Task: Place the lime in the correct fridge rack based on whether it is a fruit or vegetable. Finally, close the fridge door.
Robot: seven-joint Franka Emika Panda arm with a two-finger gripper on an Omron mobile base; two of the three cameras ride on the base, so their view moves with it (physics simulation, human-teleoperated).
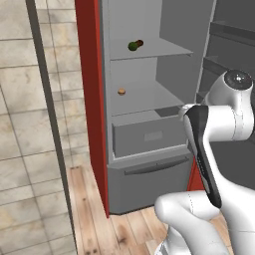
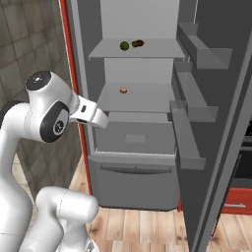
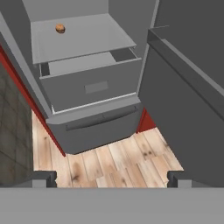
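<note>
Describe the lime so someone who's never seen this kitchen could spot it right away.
Look inside the open grey fridge at the fridge rack, the higher of its two shelves. The lime is the small glossy green ball there, beside a dark brown lump; the tan-orange item sits one shelf lower.

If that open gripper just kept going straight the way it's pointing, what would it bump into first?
Probably the fridge's bottom drawer front; the gripper points down there, though depth is hard to judge.

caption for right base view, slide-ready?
Lime rests on the upper fridge rack beside a dark brown lump; fridge door open.
</note>
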